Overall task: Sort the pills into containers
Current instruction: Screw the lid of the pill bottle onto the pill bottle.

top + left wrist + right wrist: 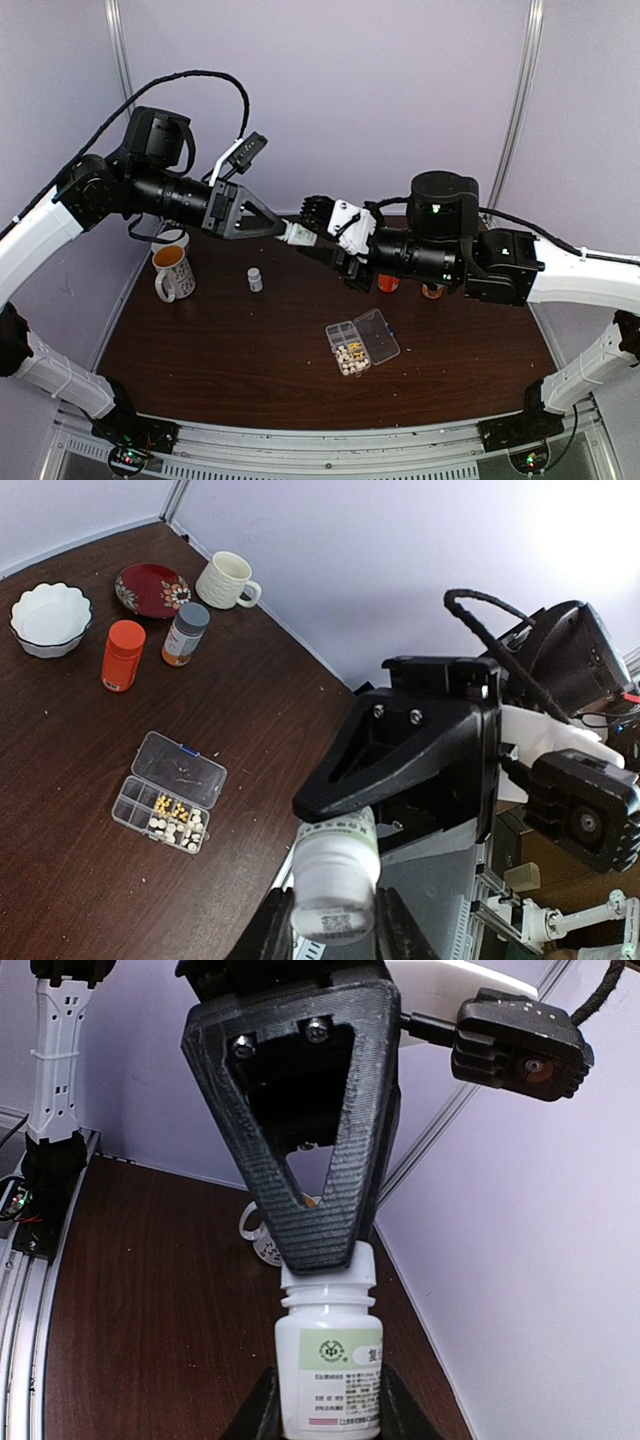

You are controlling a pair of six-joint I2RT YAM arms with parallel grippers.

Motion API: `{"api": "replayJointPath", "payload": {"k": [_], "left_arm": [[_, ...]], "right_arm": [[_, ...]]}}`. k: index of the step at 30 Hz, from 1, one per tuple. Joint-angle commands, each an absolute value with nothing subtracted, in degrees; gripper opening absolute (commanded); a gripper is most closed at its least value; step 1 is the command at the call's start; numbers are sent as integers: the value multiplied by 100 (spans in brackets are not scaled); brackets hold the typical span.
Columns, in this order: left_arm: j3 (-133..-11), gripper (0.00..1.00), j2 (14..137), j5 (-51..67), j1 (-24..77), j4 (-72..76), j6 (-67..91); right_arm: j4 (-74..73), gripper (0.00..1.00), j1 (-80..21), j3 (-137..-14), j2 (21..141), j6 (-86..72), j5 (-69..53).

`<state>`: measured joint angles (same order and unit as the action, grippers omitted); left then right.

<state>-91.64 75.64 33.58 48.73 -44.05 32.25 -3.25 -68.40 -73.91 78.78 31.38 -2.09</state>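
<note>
Pills [175, 820], cream-white with a few yellowish ones, lie in a few neighbouring cells of the clear organizer box [190, 768], which sits on the bench [60, 780] with its lid folded open flat beside the cells. Neither claw is near them: both hang in the air high above the bench, beyond the box and a little to its left in the top view, well apart from it.

Up there the two claws meet tip to tip on one white bottle [328, 1360]. The right claw [325, 1415] pinches the bottle's labelled body between its fingers. The left claw [335, 930] has its fingers pressed against either side of the cap end.

Beyond the box, on its far side in the left wrist view, stand an orange bottle [122, 655] and a grey-capped amber bottle [185, 633], with a white bowl [45, 618], a red plate [150, 588] and a cream mug [228, 580] farther off. A second small white bottle [255, 280] stands on the bench left of the box in the top view
</note>
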Motion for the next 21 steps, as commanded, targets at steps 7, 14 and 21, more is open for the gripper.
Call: {"api": "replayJointPath", "payload": {"k": [7,14,21], "left_arm": [[-9237,2,7544,4001,4895,-4142,1780],[-8994,0,7395,4035,5085,-4092,-208],[-8777,6,7413,3598,5216,-4142,-1738]], "right_arm": [[-180,0,-6656,-7721,7743,1970,-1850],[-406,0,-6315,-8066,7905,1065,-3443],[-552,0,-6048,-8202,8084,432,-4185]]}}
